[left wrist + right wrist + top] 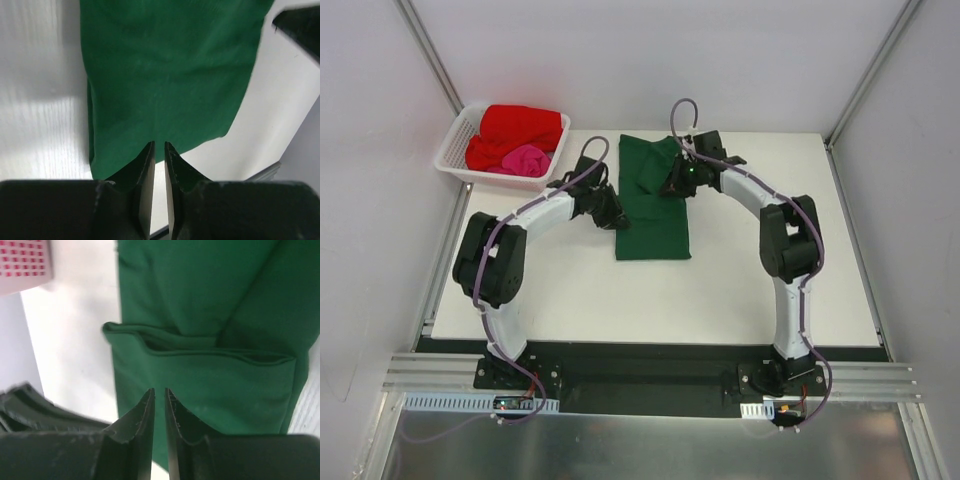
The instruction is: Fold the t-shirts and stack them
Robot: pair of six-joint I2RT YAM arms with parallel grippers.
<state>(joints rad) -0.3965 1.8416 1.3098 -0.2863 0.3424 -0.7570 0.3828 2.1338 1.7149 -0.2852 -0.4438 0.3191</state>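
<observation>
The dark green t-shirt (655, 215) is recorded as soft, matt cloth with folded hems. The red t-shirt (520, 125) and pink t-shirt (528, 158) are noted as matt cloth likewise. The basket (453, 148) is identified as white lattice plastic. The table (720, 290) is observed smooth, white and matt. The left gripper (159, 146) and right gripper (159, 391) are found in dark, faintly glossy plastic. The rail (425, 377) is noted as bare metal.

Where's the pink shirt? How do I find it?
Look at the white basket by the far left corner of the table. Two t-shirts sit inside. The pink t-shirt is the small bundle at its near side, against the bigger red t-shirt; the green t-shirt lies outside.
</observation>
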